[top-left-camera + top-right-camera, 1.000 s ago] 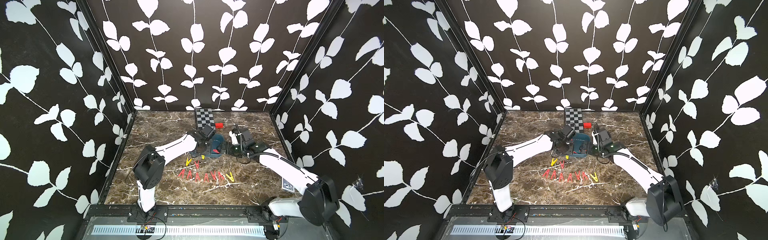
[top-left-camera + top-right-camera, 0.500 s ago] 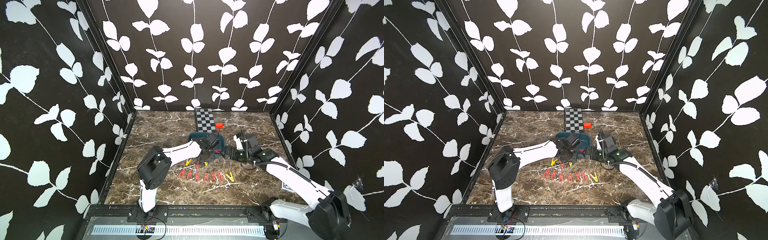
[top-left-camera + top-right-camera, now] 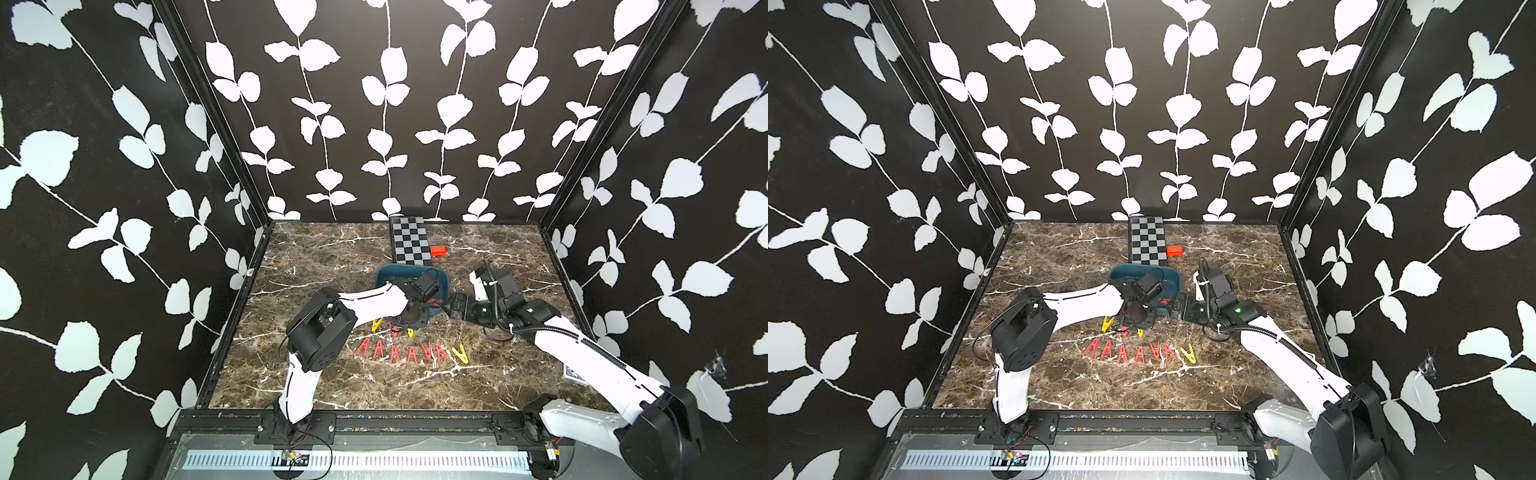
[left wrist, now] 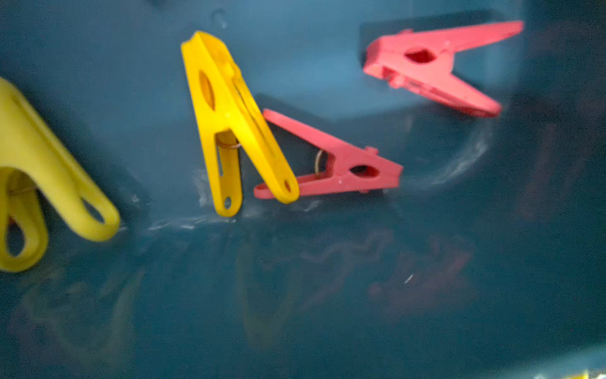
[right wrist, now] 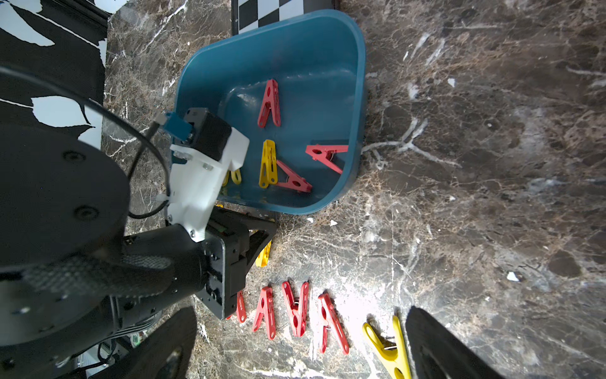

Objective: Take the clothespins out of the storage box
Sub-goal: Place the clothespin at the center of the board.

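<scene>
Dim and blurred inside the storage box (image 4: pixel 328 295).

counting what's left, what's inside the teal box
Three red clothespins and one yellow clothespin lie in the storage box; a second yellow one peeks from behind the left arm, which hides that corner.

Left gripper (image 5: pixel 262 239) angled down; right gripper (image 3: pixel 452 306) jaws wide apart

Lab robot enclosure: leaf-patterned walls (image 3: pixel 386 104); marble-look tabletop (image 3: pixel 332 257); checkered board (image 3: pixel 409 241); two mounted robot arms (image 3: pixel 582 353)
</scene>
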